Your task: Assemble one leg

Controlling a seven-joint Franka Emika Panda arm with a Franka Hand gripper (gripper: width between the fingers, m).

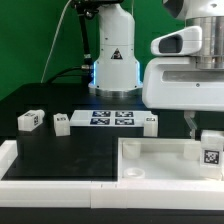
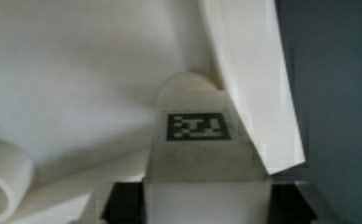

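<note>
Pincer is clenched on a leg at the exterior view's right, over the near-right part of the tabletop. The wrist view confirms the hold: the leg sits between the two dark fingers, tag facing the camera, its tip near the tabletop wall. Cannot tell whether the tip touches the tabletop or hangs just above it.

Handling, judged: the leg looks like rigid white plastic, small and light, so no sag and little load on the arm. The smooth faces may be slippery; a squeeze across the two flat sides, as now, seems the sound hold. The taper toward the tip means a grip lower down could slide off. Not fragile by the look of it.

Other legs: one at the exterior view's left, one just left of the marker board, and one just right of it. All lie on the table, well apart from the held one.

Edges and room: the tabletop has a raised rim, and the rim runs close beside the held leg in the wrist view, so sideways travel that way is tight. A rounded white form lies on the other side; unclear what it is. Upward is open. The arm's white body crowds the exterior view's right, hiding the far right corner.
</note>
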